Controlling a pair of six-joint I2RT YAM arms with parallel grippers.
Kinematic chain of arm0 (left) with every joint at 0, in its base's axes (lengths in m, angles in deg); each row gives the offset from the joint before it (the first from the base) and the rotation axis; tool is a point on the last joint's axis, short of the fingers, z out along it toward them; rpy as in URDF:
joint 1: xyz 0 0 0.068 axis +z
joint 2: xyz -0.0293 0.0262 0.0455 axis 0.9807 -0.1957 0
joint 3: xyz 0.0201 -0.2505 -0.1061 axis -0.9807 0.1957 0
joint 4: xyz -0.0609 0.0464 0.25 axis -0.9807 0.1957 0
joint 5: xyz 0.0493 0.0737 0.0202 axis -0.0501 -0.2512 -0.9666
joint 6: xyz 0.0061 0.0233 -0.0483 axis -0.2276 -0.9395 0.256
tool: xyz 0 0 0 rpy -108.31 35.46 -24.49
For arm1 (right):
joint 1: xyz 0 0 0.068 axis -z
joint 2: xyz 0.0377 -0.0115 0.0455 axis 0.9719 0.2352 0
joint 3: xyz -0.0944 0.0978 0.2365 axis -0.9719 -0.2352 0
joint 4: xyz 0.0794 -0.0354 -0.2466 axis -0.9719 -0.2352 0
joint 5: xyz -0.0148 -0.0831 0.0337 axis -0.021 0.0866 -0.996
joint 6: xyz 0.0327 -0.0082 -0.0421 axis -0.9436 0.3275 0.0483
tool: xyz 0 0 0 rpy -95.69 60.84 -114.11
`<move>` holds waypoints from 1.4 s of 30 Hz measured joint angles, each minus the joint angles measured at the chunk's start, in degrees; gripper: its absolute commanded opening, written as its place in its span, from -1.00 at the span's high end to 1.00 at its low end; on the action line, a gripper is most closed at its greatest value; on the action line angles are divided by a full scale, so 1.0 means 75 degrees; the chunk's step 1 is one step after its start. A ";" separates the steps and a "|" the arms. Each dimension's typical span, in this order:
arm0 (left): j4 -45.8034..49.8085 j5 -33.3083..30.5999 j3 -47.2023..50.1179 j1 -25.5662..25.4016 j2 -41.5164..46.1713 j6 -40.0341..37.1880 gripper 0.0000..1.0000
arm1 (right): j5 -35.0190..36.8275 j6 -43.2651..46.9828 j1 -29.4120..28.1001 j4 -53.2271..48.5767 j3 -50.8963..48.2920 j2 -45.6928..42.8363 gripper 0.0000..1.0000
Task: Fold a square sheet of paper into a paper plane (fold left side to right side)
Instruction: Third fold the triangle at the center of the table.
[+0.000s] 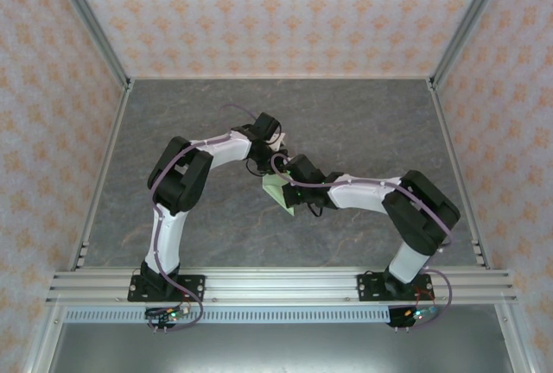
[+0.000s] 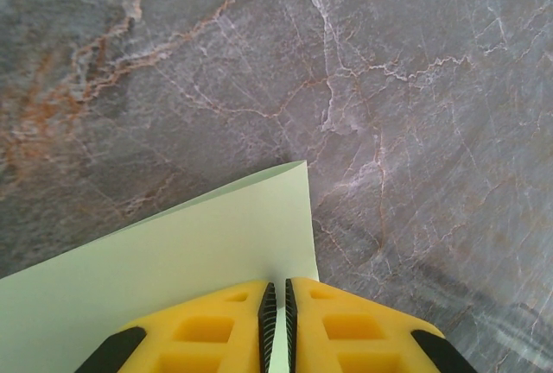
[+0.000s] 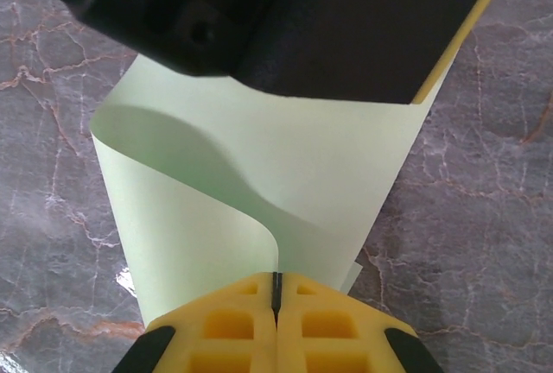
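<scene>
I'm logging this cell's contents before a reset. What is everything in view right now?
square sheet of paper: one, pale green, curled over at the table's middle, pinched by both grippers
table: one, grey marbled with rusty veins, under the arms
walls: three, pale with an orange pattern, on the left, far and right sides
rail: one, silver metal, along the near edge, carrying both bases
left arm: one, white and black, reaching to the middle
right arm: one, white and black, reaching to the middle
left gripper: one, yellow fingers, shut on the paper's edge
right gripper: one, yellow fingers, shut on the paper
</scene>
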 measured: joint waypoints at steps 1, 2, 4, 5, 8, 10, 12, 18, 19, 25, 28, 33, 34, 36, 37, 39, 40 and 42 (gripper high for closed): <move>0.0000 0.0000 0.0000 0.0000 0.0000 0.0000 0.66 | 0.0003 -0.0003 0.0000 -0.0003 0.0000 0.0003 1.00; 0.0000 0.0000 0.0000 0.0000 0.0000 0.0000 0.66 | 0.0009 -0.0006 0.0000 -0.0003 0.0003 0.0006 1.00; 0.0003 0.0000 0.0000 0.0000 0.0000 0.0000 0.66 | 0.0023 -0.0029 0.0000 -0.0003 0.0006 0.0006 1.00; 0.0000 0.0000 0.0000 0.0000 0.0000 0.0000 0.66 | 0.0023 -0.0032 0.0000 -0.0003 0.0009 0.0006 1.00; 0.0003 -0.0003 0.0000 0.0000 0.0000 0.0000 0.66 | 0.0026 -0.0055 0.0000 -0.0003 0.0012 0.0006 1.00; 0.0003 -0.0003 0.0000 0.0000 0.0000 0.0000 0.66 | 0.0029 -0.0058 0.0000 -0.0003 0.0012 0.0006 1.00; 0.0000 -0.0003 0.0000 0.0000 0.0000 0.0000 0.66 | 0.0050 -0.0058 0.0000 -0.0006 0.0012 0.0006 1.00; 0.0003 -0.0003 0.0000 0.0000 0.0000 0.0000 0.66 | 0.0085 -0.0067 0.0000 -0.0006 0.0012 0.0006 1.00; 0.0000 -0.0003 0.0000 0.0000 0.0000 0.0000 0.66 | 0.0090 -0.0079 0.0000 -0.0006 0.0012 0.0006 1.00; 0.0003 -0.0003 0.0000 0.0000 0.0000 0.0000 0.66 | 0.0146 -0.0082 0.0000 -0.0067 0.0012 0.0006 1.00; 0.0000 -0.0003 0.0000 0.0000 0.0000 0.0003 0.66 | 0.0181 -0.0082 0.0000 -0.0073 0.0012 0.0006 1.00; 0.0003 -0.0003 0.0000 -0.0003 0.0000 0.0000 0.66 | 0.0195 -0.0082 0.0000 -0.0119 0.0015 0.0023 1.00; 0.0000 -0.0003 0.0000 -0.0003 0.0000 0.0000 0.66 | 0.0195 -0.0082 0.0000 -0.0119 0.0015 0.0041 1.00; 0.0000 -0.0003 0.0000 -0.0003 0.0000 0.0000 0.66 | 0.0195 -0.0082 0.0000 -0.0119 0.0015 0.0108 1.00; 0.0003 -0.0003 0.0000 -0.0003 0.0000 0.0000 0.66 | 0.0195 -0.0082 0.0000 -0.0119 0.0017 0.0137 1.00; 0.0003 -0.0003 0.0000 -0.0006 0.0000 0.0003 0.66 | 0.0195 -0.0082 0.0000 -0.0125 0.0050 0.0213 1.00; 0.0000 -0.0006 0.0000 -0.0009 0.0000 0.0003 0.66 | 0.0192 -0.0082 0.0000 -0.0152 0.0070 0.0221 1.00; 0.0000 -0.0006 0.0000 -0.0009 0.0000 0.0003 0.66 | 0.0192 -0.0087 0.0000 -0.0175 0.0090 0.0239 1.00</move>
